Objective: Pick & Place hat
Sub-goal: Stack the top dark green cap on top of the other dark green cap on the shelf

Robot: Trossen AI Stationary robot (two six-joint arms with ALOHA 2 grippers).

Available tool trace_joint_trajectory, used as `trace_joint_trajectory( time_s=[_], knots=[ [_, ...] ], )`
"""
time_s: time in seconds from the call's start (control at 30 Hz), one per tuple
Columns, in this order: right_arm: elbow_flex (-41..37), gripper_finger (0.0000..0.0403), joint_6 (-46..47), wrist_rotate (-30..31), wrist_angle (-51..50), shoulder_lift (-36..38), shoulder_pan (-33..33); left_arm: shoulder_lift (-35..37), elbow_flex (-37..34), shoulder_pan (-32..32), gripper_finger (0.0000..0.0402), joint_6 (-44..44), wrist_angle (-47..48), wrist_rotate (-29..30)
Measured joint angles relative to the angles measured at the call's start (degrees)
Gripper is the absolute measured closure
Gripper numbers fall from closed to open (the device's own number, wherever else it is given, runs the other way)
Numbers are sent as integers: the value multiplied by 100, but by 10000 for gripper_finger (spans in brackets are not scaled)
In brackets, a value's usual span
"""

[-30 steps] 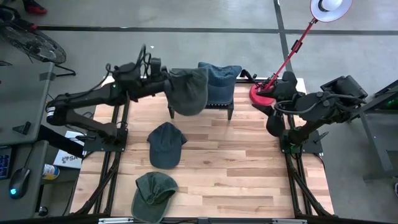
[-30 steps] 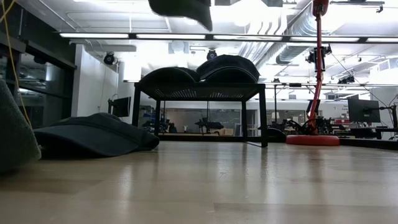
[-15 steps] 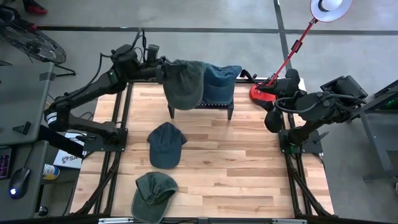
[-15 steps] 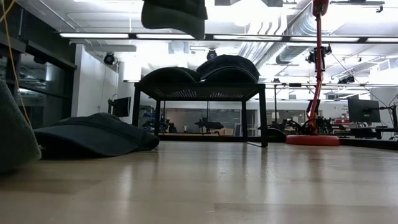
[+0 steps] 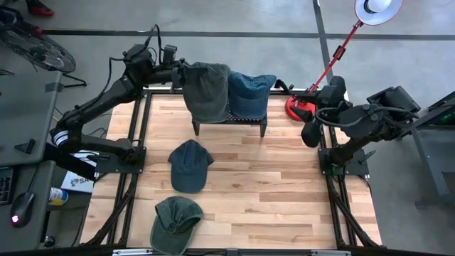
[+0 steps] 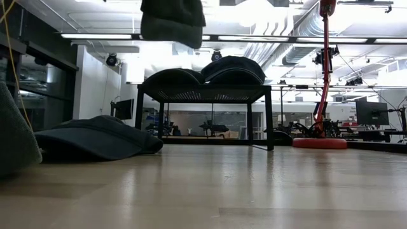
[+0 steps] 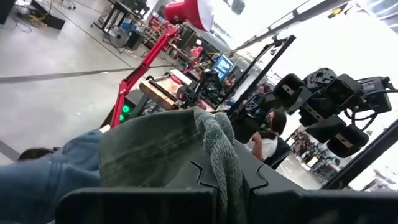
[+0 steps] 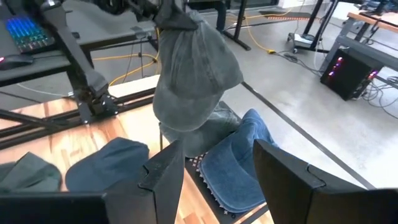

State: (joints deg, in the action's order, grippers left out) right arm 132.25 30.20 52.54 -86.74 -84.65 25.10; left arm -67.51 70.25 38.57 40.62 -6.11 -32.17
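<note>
Left claw clamps the grey-green hat, carrying it above the small black rack.
Judging by the pose, this is the placing step: the hat hangs limp from its pinched edge over the rack's left side, beside a blue denim hat already resting there. Next it needs lowering onto the rack, then letting go. Soft washed cotton, domed crowns. Two more hats lie on the wooden table. Right claw waits open beside the red lamp base.
</note>
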Motion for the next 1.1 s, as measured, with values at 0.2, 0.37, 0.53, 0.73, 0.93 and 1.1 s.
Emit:
trace_joint_trajectory(
  time_s=[0.2,0.37,0.53,0.73,0.93,1.1],
  knots=[
    [0,219,111,71,16,-1,-2,-11,-661,221,401,565,-1063,-207],
    [0,219,162,100,39,-1,-2,-9,-918,470,401,812,-1424,-401],
    [0,219,196,154,39,-1,-2,-7,-1071,579,401,788,-1428,-584],
    [0,219,219,137,39,-2,-115,-7,-1190,579,401,717,-1447,-642],
    [0,219,210,18,37,-2,-310,-18,-1420,579,401,721,-1725,-647],
    [0,219,186,-60,37,-4,-421,-26,-1483,579,401,721,-1814,-628]
  ],
)
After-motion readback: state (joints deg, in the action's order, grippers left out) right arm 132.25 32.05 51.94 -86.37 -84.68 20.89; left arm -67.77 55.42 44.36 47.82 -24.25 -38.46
